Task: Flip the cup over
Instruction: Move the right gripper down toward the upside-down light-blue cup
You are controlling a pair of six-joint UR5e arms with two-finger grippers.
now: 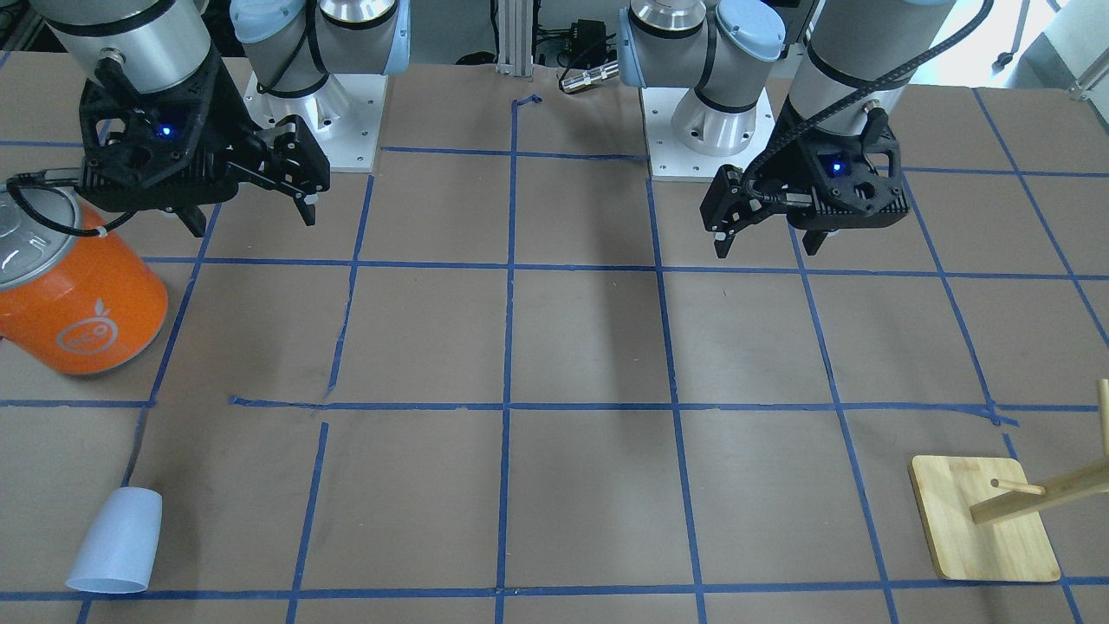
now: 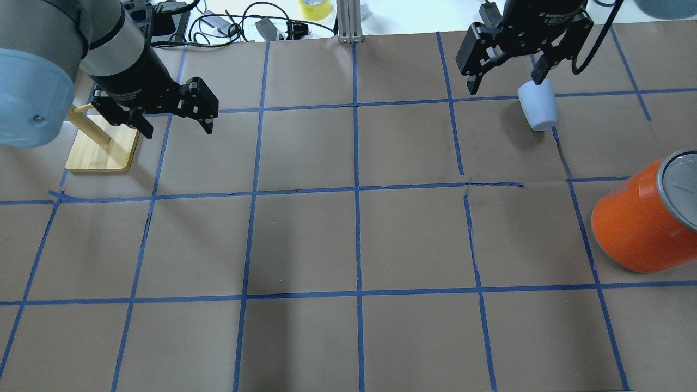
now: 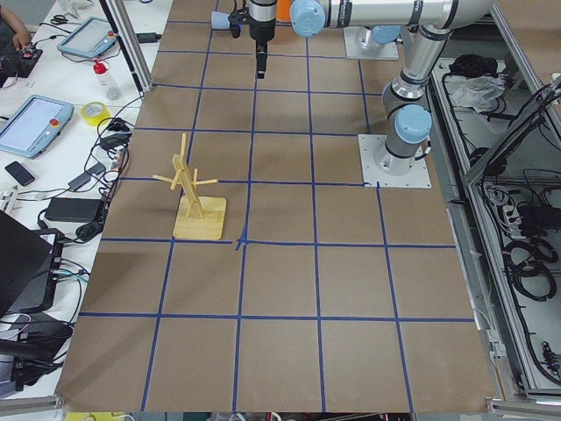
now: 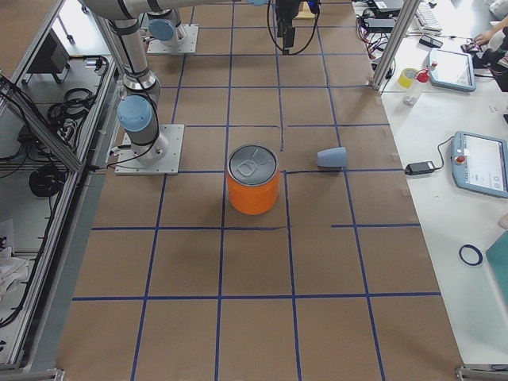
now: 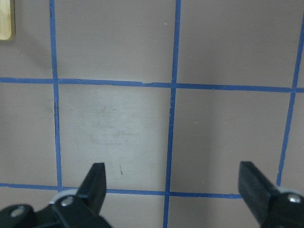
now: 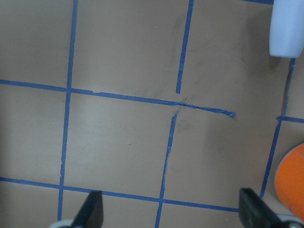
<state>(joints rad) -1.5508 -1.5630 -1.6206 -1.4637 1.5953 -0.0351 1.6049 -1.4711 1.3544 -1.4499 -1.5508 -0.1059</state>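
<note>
Pale-blue plastic tumbler sits, in the front view, near the operators' edge of the brown paper table gridded with blue tape, on my right-hand side, wide end toward that edge. A large orange can with a silver lid stands well apart from it, nearer my base. My right pincer and my left pincer hang over bare paper, both spread and holding nothing. A wooden peg stand on a flat base stands far to my left. From overhead, one right finger overlaps the tumbler in the picture only. The left side view shows the stand upright. In the right side view the tumbler lies on its side, near the can but apart from it. My left wrist camera sees spread fingers over taped paper. My right wrist camera catches the tumbler at the top corner and the can at the edge.
</note>
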